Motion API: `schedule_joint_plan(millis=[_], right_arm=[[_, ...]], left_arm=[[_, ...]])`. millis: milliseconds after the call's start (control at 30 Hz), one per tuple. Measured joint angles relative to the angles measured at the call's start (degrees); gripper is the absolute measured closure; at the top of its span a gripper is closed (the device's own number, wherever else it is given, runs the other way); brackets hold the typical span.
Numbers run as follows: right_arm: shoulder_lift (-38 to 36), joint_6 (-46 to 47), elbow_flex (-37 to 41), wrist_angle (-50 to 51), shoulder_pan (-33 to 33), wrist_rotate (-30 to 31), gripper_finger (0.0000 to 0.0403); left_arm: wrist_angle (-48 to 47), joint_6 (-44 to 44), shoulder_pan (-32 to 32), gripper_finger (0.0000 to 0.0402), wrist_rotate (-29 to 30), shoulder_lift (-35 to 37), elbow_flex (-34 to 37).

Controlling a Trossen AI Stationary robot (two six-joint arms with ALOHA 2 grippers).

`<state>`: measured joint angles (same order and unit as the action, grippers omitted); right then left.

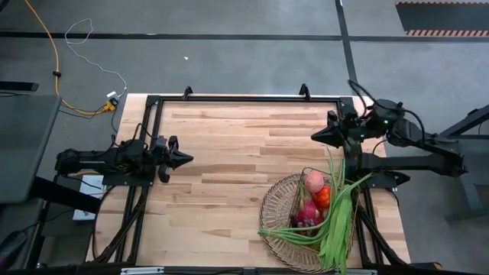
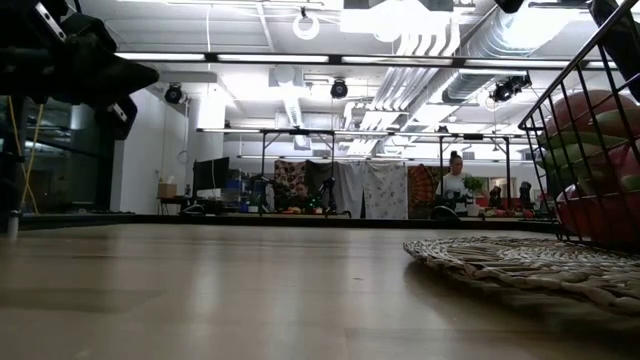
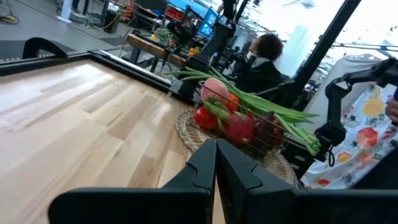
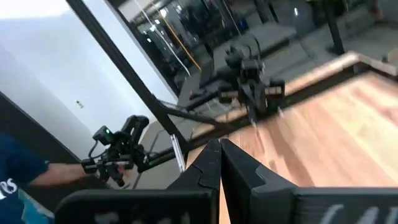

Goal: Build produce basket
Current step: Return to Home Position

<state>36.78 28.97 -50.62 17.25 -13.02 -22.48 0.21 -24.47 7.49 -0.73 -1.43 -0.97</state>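
Observation:
The round tan basket (image 1: 269, 210) sits on the table's near right part, its woven rim (image 2: 500, 262) flat on the wood. Its dark wire lattice (image 3: 273, 134) holds the produce: a peach (image 1: 314, 180), a red pepper (image 1: 323, 196), a pink dragon fruit (image 1: 307, 211) and long green onions (image 1: 337, 221) that stick out over the rim. My left gripper (image 1: 189, 159) hovers shut at the table's left, pointing level toward the basket (image 3: 216, 144). My right gripper (image 1: 313, 137) hangs shut above the table's far right, beyond the basket (image 4: 219, 143). Neither holds anything.
A black frame rail (image 1: 244, 98) runs round the table top. Bare wood (image 1: 229, 183) lies between the two grippers and left of the basket. People (image 2: 456, 180) show in the room beyond the table, and a person's head (image 3: 268, 48) shows behind the basket.

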Motion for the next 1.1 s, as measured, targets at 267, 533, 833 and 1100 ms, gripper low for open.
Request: schedule_joint_plan(millis=[267,533,833,1100], right_arm=[[-7.76,-0.95,16.0,-17.27,7.72,7.27,0.0403],[-17.35,0.15,31.06,-24.87,19.67,19.1,0.0403],[-36.07,-3.95,33.15,-13.89,17.6,19.24,0.0403],[-35.75,-6.4,41.74,-23.62,15.19,16.19,0.0403]], left_arm=[[0.0,-0.78,0.0,0.0401,-0.07,0.0,0.0],[0.0,-0.85,0.0,0.0401,-0.09,0.0,0.0],[0.02,-0.85,0.0,0.0401,-0.09,0.0,0.0],[0.63,-0.87,-0.01,0.0401,0.03,-0.4,-0.01]])
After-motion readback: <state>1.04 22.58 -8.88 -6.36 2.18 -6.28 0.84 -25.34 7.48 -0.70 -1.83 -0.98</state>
